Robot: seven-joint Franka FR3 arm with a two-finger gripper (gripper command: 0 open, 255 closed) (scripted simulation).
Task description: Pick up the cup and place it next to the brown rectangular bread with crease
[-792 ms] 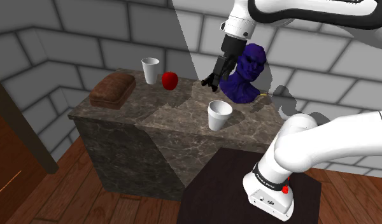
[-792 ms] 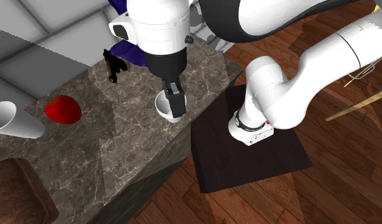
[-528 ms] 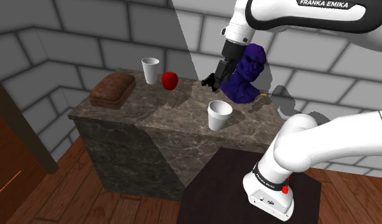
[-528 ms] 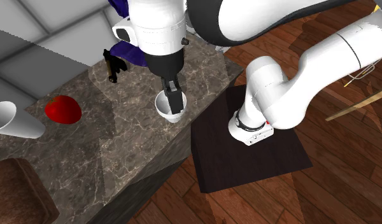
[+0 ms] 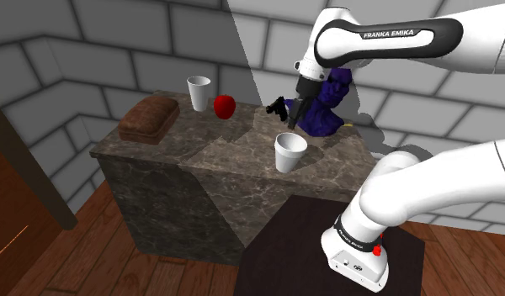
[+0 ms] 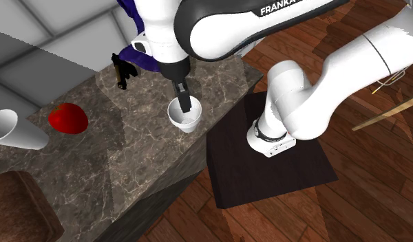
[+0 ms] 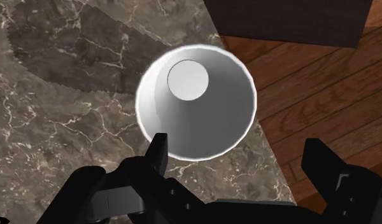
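On the counter (image 5: 234, 155) stand two cups (image 5: 289, 152) (image 5: 198, 92), one loaf (image 5: 148, 118).

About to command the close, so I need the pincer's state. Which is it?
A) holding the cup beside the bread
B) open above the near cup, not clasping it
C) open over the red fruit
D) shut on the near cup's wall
B: in the wrist view the pincer stands open above the upright white cup, which sits unclasped on the counter.
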